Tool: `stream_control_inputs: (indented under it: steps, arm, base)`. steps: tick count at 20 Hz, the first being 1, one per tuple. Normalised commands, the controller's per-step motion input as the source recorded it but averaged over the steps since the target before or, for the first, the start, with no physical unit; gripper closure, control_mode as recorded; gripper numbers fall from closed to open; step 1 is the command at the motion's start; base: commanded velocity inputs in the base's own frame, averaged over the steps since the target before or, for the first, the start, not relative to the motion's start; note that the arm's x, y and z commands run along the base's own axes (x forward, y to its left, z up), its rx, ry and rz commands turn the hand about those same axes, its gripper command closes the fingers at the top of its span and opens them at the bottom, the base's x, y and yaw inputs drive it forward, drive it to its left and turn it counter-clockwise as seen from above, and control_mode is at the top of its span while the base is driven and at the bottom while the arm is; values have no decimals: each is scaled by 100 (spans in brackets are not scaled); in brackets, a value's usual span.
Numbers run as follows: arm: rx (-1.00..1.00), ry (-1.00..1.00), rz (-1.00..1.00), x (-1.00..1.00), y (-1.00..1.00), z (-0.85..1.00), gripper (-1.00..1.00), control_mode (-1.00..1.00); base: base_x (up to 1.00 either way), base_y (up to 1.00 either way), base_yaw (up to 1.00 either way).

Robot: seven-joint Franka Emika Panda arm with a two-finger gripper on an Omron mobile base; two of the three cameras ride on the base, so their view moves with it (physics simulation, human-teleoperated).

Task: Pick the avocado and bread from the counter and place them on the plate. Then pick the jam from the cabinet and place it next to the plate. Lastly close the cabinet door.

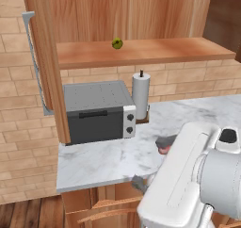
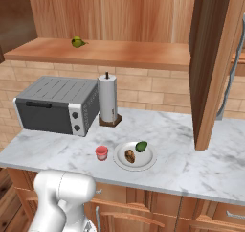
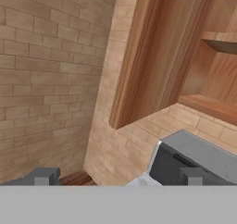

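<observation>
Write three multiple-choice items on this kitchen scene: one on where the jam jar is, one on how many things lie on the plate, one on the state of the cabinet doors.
1. Where is the jam jar?
A. On the cabinet shelf
B. On the counter beside the plate
C. On top of the toaster oven

2. How many things lie on the plate?
A. None
B. Two
C. Four

3. How do the cabinet doors stand?
A. Open
B. Shut
C. Taken off

Answers:
1 B: the red jar stands on the counter just left of the plate.
2 B: the avocado and the bread rest on it.
3 A: the cabinet door juts out edge-on, and the shelf inside is in sight.
</observation>
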Motion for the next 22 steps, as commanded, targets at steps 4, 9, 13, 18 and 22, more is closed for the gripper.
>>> stream_control_inputs:
  steps: [4,9,13,18,22]
  arm:
    - [5,-12,0,-19,7,0,-100,-100]
    - [3,-20,0,-31,7,1,-100,-100]
    - [2,-17,0,-21,20,2,-100,-100]
    - [4,-16,0,-1,45,0,-100,-100]
    - [2,-14,-1,19,59,0,-100,-100]
  base:
    - [0,0,0]
    - [0,0,0]
    - [0,0,0]
    - [0,0,0]
    - [0,0,0]
